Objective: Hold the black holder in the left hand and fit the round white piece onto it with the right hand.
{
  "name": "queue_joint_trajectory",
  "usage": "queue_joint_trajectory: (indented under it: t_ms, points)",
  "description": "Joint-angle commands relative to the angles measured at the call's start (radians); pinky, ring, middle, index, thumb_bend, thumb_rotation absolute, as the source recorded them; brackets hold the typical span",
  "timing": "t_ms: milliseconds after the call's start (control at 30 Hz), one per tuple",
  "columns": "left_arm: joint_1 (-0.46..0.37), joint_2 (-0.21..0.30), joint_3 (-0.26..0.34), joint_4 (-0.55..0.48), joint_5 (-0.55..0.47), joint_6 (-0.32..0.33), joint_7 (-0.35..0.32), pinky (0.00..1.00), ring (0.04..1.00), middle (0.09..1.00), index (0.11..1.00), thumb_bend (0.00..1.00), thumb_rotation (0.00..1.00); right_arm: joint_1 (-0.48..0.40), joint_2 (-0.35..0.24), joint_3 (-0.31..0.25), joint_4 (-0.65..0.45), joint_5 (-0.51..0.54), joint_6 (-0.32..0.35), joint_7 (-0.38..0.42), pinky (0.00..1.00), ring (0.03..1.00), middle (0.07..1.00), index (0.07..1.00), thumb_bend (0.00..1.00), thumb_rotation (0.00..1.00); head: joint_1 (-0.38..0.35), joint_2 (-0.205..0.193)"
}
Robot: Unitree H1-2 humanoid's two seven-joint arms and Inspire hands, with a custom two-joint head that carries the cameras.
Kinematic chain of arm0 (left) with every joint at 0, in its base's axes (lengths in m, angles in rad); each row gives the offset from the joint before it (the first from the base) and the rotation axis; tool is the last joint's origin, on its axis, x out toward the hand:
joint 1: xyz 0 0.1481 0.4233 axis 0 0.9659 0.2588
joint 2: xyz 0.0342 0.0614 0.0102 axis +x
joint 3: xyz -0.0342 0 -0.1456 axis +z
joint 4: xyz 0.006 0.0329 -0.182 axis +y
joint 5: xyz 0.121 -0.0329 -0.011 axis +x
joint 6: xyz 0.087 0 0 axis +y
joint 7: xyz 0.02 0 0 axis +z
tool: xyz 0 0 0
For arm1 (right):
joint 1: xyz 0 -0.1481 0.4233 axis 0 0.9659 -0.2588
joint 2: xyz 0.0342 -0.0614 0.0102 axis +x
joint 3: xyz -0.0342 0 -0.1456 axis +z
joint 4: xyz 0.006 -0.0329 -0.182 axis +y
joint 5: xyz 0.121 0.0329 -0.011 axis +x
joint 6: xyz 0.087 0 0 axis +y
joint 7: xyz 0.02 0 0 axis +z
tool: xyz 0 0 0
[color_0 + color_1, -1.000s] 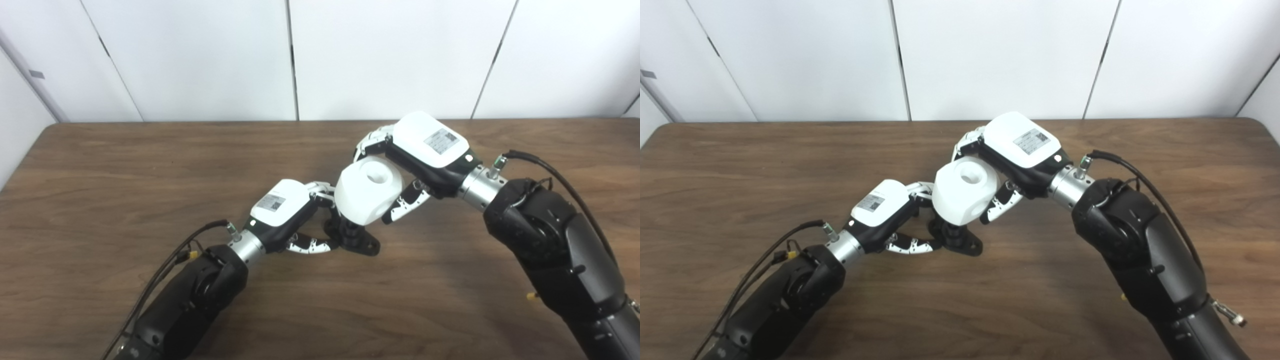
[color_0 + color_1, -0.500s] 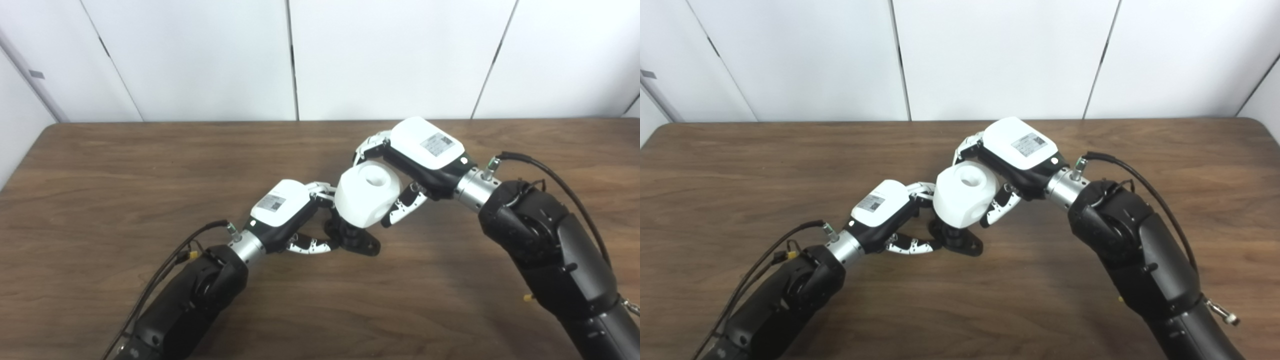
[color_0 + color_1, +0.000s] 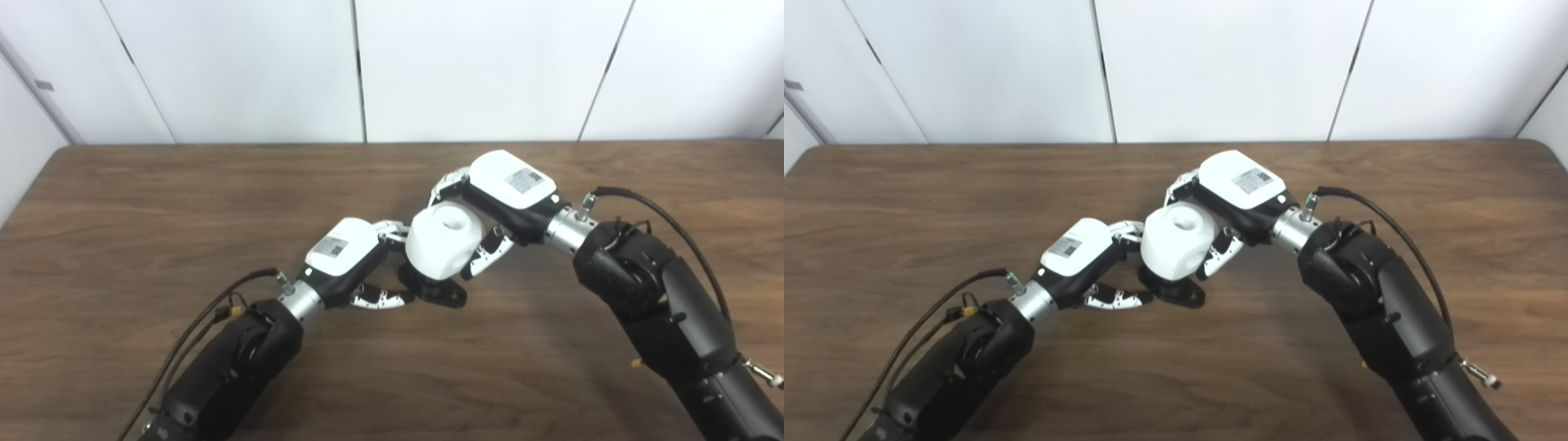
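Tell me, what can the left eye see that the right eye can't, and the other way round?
Only the left eye view shows a small grey patch on the wall panel at far left fully inside the picture; the right eye view has it at the very edge.

Only the right eye view shows the table's rounded far right corner.

Both show the same work: the left hand shut on the black holder, which rests on the table, and the right hand shut on the round white piece, held right over the holder and hiding its top.

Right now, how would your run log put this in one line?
left hand: shut on black holder | right hand: shut on round white piece | piece: over holder
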Motion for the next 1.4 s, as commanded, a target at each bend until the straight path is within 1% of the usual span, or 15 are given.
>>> queue_joint_trajectory:
  t_ms: [0, 233, 400, 600, 733, 1133, 1367]
  points:
    - [0.057, 0.005, -0.057, 0.028, -0.001, 0.015, -0.118, 0.64, 0.842, 0.814, 0.484, 0.52, 0.06, -0.051, 0.005, -0.007, -0.008, 0.007, -0.028, -0.034, 0.65, 0.705, 0.696, 0.481, 0.52, 0.14, 0.003, 0.003]
    - [0.061, 0.007, -0.053, 0.013, -0.012, 0.024, -0.129, 0.65, 0.846, 0.812, 0.483, 0.52, 0.06, -0.05, 0.004, 0.009, 0.014, 0.003, -0.031, -0.027, 0.65, 0.706, 0.701, 0.481, 0.52, 0.14, 0.002, 0.011]
    - [0.06, 0.006, -0.053, 0.022, -0.013, 0.017, -0.121, 0.65, 0.841, 0.809, 0.483, 0.52, 0.06, -0.05, -0.005, 0.024, 0.024, 0.007, -0.046, -0.018, 0.66, 0.709, 0.704, 0.481, 0.52, 0.14, 0.003, 0.015]
    - [0.058, 0.003, -0.052, 0.022, -0.021, 0.025, -0.128, 0.65, 0.844, 0.812, 0.483, 0.52, 0.06, -0.052, -0.018, 0.036, 0.024, 0.007, -0.067, -0.008, 0.67, 0.721, 0.704, 0.482, 0.52, 0.14, 0.005, 0.018]
    - [0.058, 0.002, -0.051, 0.022, -0.024, 0.028, -0.129, 0.65, 0.845, 0.812, 0.483, 0.52, 0.06, -0.054, -0.024, 0.04, 0.025, 0.013, -0.086, -0.01, 0.67, 0.717, 0.698, 0.482, 0.52, 0.14, 0.006, 0.02]
    - [0.056, 0.001, -0.056, 0.007, -0.021, 0.05, -0.145, 0.66, 0.847, 0.814, 0.483, 0.52, 0.06, -0.061, -0.043, 0.052, 0.017, 0.011, -0.105, 0.017, 0.67, 0.714, 0.696, 0.482, 0.52, 0.13, 0.003, 0.026]
    - [0.051, -0.001, -0.06, 0.017, -0.017, 0.043, -0.139, 0.66, 0.843, 0.814, 0.483, 0.52, 0.06, -0.069, -0.052, 0.054, 0.015, 0.011, -0.118, 0.028, 0.68, 0.713, 0.693, 0.482, 0.52, 0.13, 0.003, 0.023]
